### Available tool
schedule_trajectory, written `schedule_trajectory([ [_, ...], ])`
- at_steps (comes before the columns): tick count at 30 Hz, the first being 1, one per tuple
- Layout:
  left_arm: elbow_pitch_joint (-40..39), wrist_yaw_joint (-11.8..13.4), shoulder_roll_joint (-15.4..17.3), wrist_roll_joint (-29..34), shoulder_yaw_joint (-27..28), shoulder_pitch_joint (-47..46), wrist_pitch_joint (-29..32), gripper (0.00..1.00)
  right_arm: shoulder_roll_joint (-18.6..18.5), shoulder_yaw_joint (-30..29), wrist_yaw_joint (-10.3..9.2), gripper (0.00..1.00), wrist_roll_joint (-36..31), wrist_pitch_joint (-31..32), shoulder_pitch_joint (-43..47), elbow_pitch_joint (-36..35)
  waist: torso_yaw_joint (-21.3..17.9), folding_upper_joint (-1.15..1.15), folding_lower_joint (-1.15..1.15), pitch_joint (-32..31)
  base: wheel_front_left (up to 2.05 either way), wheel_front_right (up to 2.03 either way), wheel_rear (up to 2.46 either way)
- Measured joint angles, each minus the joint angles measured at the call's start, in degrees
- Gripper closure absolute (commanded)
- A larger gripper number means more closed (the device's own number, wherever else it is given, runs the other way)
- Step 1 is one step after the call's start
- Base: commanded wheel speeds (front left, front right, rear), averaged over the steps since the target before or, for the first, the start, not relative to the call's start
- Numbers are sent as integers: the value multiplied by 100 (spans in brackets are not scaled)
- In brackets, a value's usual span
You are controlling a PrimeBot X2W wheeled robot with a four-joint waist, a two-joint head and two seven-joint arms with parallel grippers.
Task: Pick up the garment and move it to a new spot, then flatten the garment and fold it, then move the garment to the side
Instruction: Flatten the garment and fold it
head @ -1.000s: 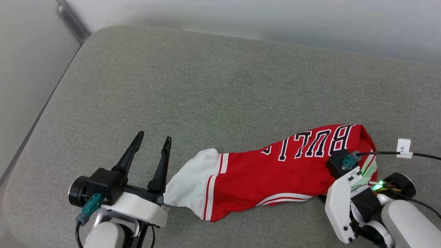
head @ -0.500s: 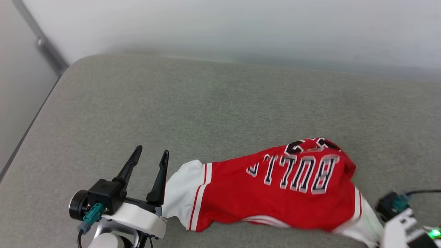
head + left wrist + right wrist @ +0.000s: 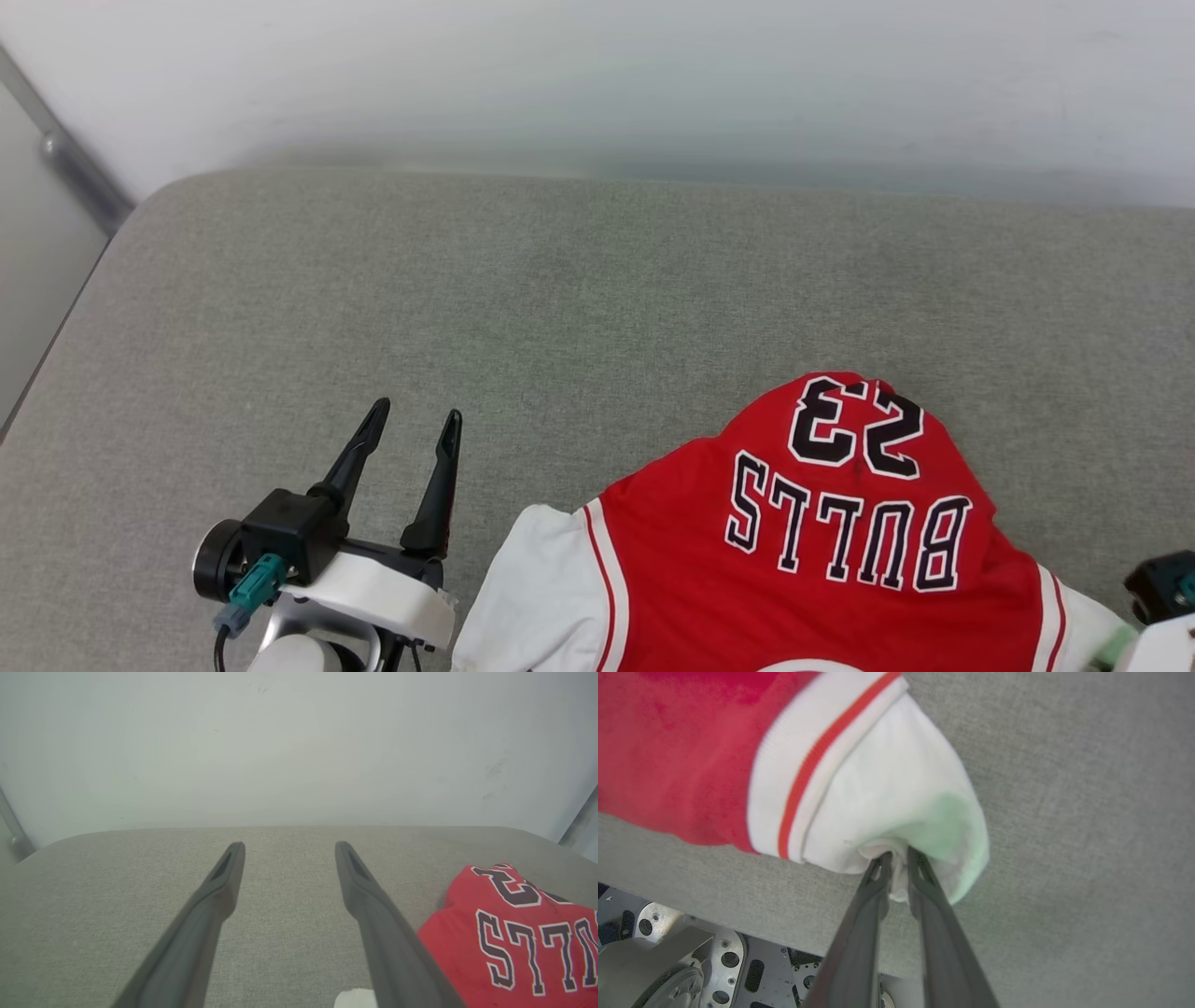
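The garment [image 3: 822, 551], a red jersey with black "BULLS 23" lettering and white sleeves, lies on the cushion at the lower right of the head view, lettering upside down. My right gripper [image 3: 896, 856] is shut on the white sleeve [image 3: 896, 793], pinching a bunch of fabric above the grey cushion. Its wrist body [image 3: 1162, 597] peeks in at the head view's right edge. My left gripper [image 3: 415, 420] stands open over the cushion, left of the garment, nothing between its fingers. The jersey's red edge [image 3: 514, 933] lies to the right of the left gripper [image 3: 287, 847].
The grey fabric cushion [image 3: 467, 299] spreads wide to the back and left. A pale wall [image 3: 597, 75] rises behind it. A metal rail [image 3: 65, 154] runs at the far left corner. The robot's base [image 3: 691, 961] shows under the cushion's front edge.
The head camera tilted up. My right gripper has dragged the garment by its sleeve, so the jersey turned, revealing the "23". The left gripper stayed open in place.
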Motion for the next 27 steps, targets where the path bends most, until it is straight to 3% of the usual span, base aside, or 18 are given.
schedule_trajectory([
  [12,-74,-27,-9,-16,-47,96,0,0,1005,-701,0,0,-33,-2096,-402,-1056,-279,0,0,-361,0,0,0],
  [19,-252,-43,-33,-153,-365,158,51,0,1881,-1115,0,0,-320,-3329,-218,-1459,-510,0,-1,-458,0,0,0],
  [23,-458,-47,-22,-463,-859,4,542,0,2282,-1294,-1,0,-534,-3825,-226,-1590,-674,0,-1,-409,0,0,0],
  [27,-578,-52,130,-880,-1472,-511,1671,0,2497,-1484,-1,0,-712,-4054,-293,-1661,-870,0,-1,-284,0,0,0],
])
